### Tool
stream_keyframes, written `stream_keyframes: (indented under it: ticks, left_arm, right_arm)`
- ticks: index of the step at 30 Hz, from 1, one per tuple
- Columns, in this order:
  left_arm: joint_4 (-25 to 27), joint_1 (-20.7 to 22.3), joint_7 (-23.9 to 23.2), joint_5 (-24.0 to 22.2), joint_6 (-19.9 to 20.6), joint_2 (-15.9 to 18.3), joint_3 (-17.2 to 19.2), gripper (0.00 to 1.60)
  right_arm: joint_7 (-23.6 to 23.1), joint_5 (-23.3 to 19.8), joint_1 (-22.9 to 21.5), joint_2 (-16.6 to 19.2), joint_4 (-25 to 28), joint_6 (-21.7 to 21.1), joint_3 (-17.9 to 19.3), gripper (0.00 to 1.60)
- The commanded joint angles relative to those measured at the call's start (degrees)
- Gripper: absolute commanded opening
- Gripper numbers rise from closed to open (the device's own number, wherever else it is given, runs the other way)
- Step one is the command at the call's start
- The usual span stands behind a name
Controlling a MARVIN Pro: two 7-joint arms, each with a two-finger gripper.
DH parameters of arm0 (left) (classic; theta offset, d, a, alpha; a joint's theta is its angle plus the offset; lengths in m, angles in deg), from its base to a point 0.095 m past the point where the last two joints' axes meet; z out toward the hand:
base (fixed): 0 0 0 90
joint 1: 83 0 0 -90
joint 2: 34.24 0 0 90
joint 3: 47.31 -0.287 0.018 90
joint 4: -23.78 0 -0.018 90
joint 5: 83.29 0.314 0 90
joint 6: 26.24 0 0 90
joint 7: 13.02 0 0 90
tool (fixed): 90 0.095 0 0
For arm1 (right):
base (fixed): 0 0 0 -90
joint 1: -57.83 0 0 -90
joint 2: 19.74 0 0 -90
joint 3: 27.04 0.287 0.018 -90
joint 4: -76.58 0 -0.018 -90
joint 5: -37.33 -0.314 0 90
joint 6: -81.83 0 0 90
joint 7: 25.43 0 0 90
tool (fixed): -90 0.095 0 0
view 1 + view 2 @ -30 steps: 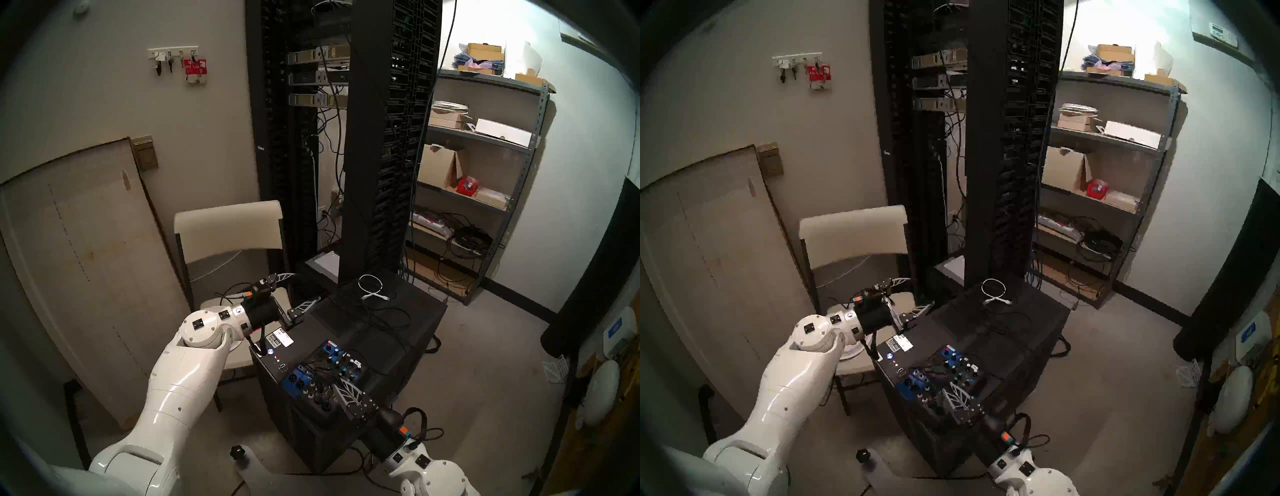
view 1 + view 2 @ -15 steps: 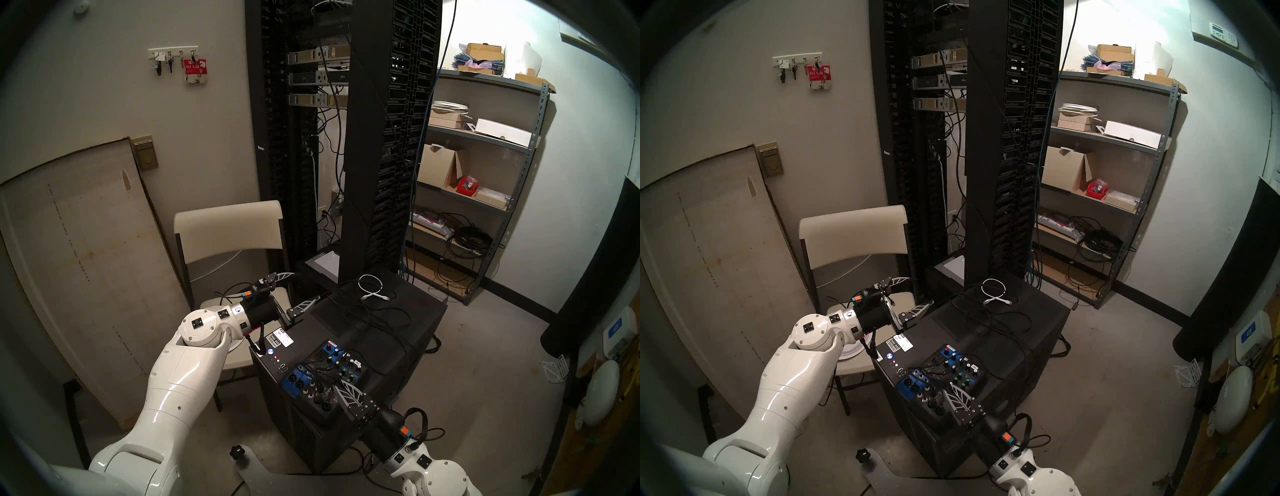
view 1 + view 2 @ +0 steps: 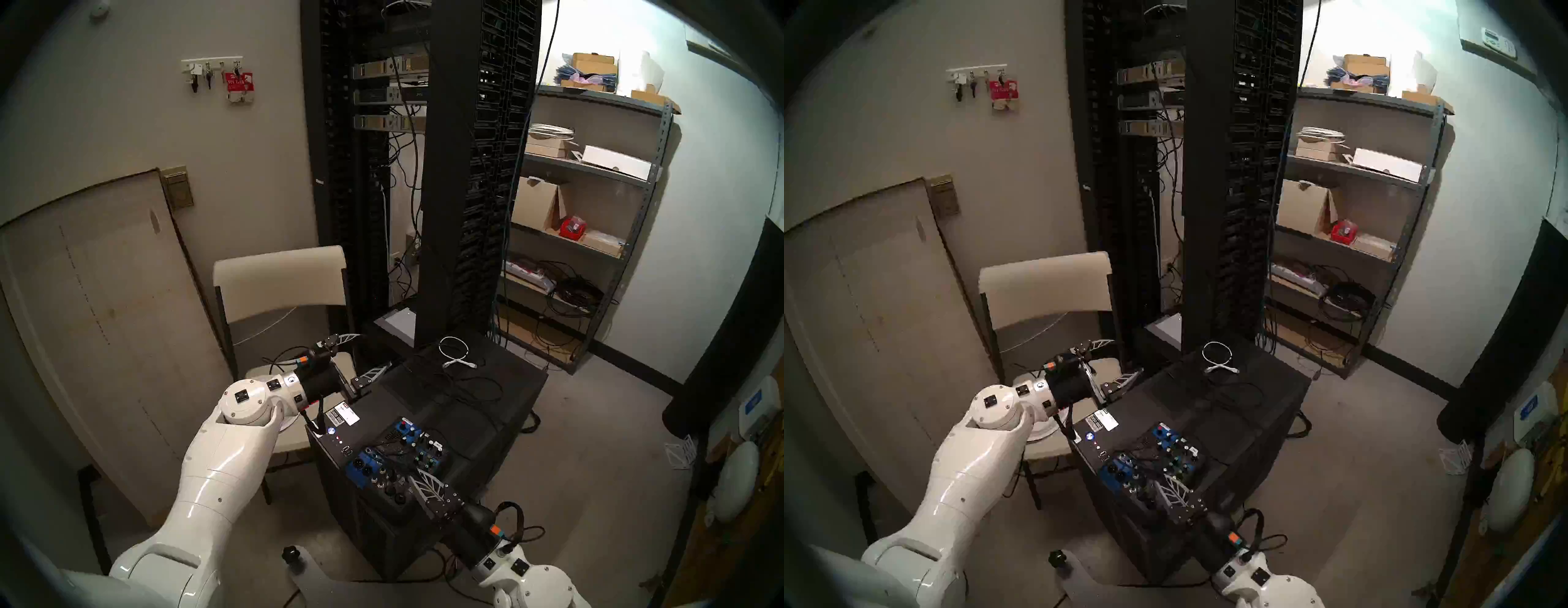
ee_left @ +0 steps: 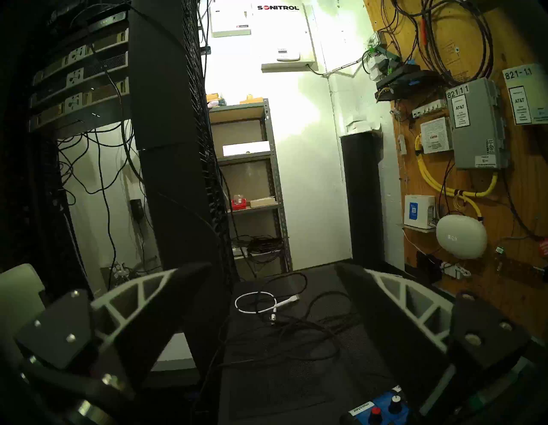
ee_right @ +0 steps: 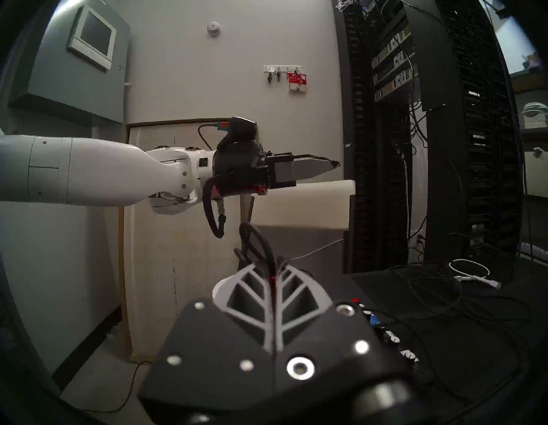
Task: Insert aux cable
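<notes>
We saw a cluttered equipment room. A tall black server rack [image 3: 475, 170] stood behind a black cabinet [image 3: 500, 407], where a small blue audio mixer [image 3: 394, 458] sat near the front and a coiled white cable [image 3: 454, 350] lay near the back. A beige folding chair [image 3: 280, 280] stood beside it, and grey metal shelving [image 3: 653, 220] held cardboard boxes.

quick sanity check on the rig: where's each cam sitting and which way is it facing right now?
Head pair: high, looking down over both arms at the mixer on the black cabinet.
Left wrist: low at the cabinet's edge, facing along its top; open left gripper frames the white cable.
Right wrist: over the mixer, facing sideways at the left arm; shut right gripper.
Shared: white cable, server rack.
</notes>
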Motion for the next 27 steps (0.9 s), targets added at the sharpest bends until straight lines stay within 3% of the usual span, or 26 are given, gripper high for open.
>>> stream_keyframes:
  ticks: [1, 20, 27]
  left_arm:
    - [1.0, 0.5, 0.2, 0.0, -0.1, 0.0, 0.1, 1.60]
    - [1.0, 0.7, 0.3, 0.2, 0.0, 0.0, 0.2, 1.60]
    - [0.9, 0.7, 0.4, 0.3, -0.1, 0.1, 0.2, 1.60]
  right_arm:
    - [0.3, -0.1, -0.2, -0.5, 0.4, 0.7, -0.2, 0.00]
    - [0.2, 0.4, 0.3, -0.4, -1.1, 2.2, -0.7, 0.00]
    - [0.5, 2.9, 0.3, 0.0, -1.4, 4.6, -1.0, 0.00]
